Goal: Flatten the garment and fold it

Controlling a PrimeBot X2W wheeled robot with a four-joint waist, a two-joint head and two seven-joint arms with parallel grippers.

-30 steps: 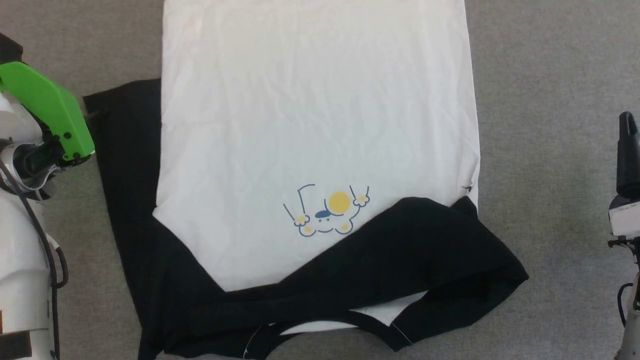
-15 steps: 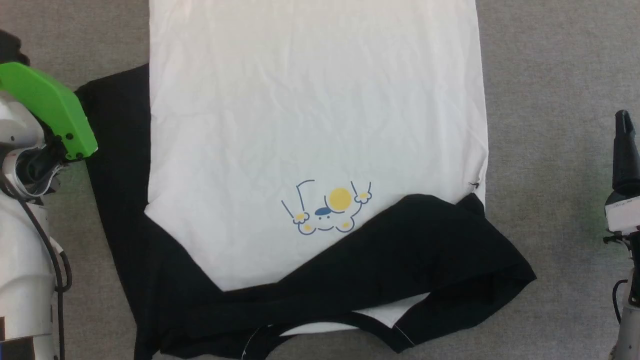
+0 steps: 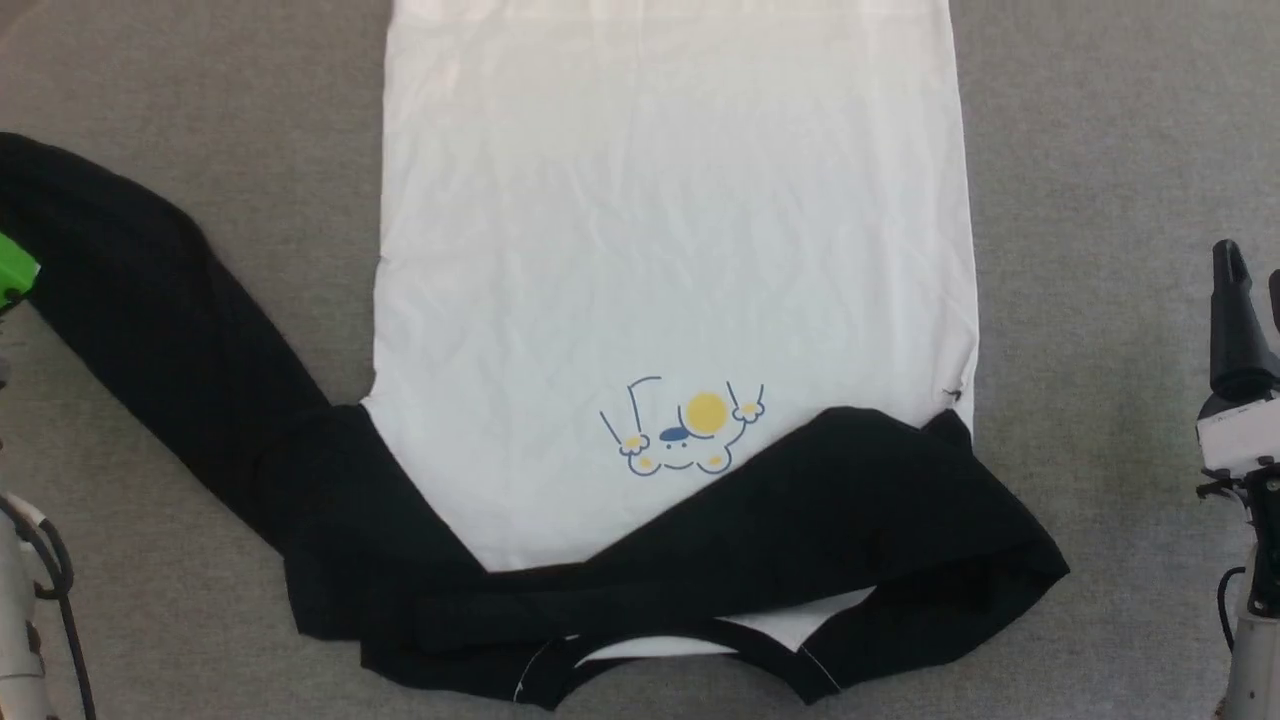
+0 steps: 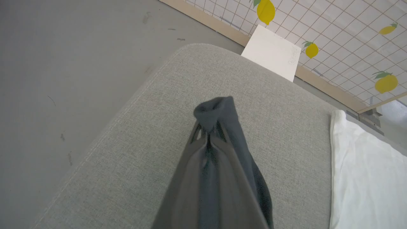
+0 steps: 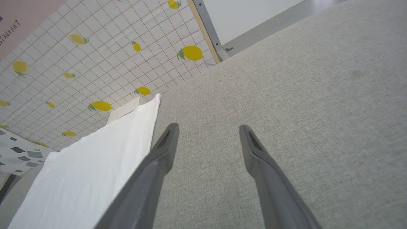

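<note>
Out at nine o'clock my left gripper (image 4: 207, 136) pinches the limp, light garment (image 3: 670, 230) by its sleeve cuff (image 4: 217, 108), a fair hold, while my right gripper (image 5: 208, 131) hangs open

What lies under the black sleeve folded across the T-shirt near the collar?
The folded sleeve covers the T-shirt's white chest beside the cartoon print; a white strip and the black neckband peek out. The rest is hidden.

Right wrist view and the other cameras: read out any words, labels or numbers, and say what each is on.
"STAURANT", cut by the frame edge, on the pink panel beside the lemon-tiled wall.
The garment: cartoon print only, no letters.
Nothing else readable.
</note>
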